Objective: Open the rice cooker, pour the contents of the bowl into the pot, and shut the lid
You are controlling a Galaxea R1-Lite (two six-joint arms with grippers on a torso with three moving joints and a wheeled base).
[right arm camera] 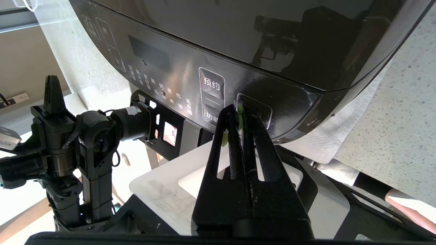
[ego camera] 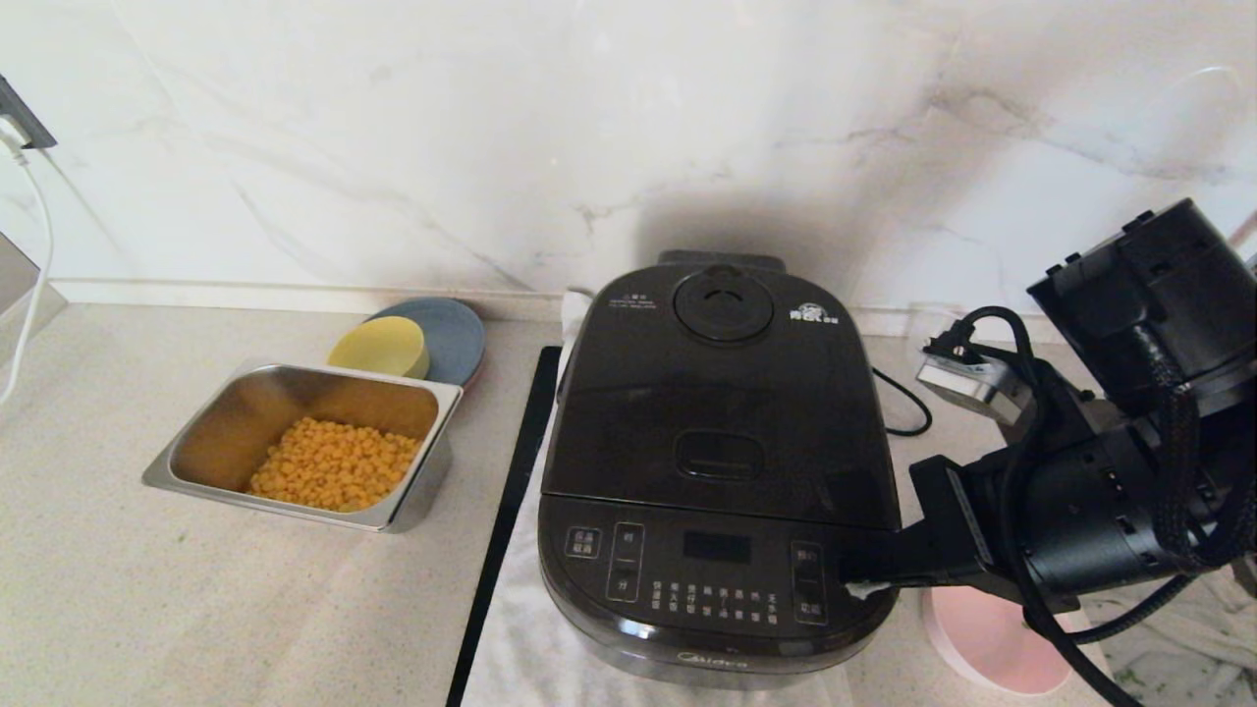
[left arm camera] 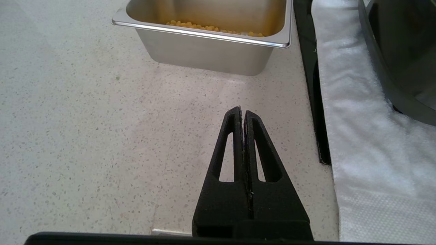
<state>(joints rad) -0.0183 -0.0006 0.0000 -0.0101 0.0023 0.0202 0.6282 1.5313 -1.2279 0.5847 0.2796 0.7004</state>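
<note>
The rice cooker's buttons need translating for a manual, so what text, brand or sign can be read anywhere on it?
"Midea": front lower rim of the rice cooker.
"预约": upper button at the right of the control panel.
"功能": the button just below it, partly hidden by the shut right end effector.
White labels in rows on the panel, print and logo on the lid: too small to read.
Display: dark.
</note>
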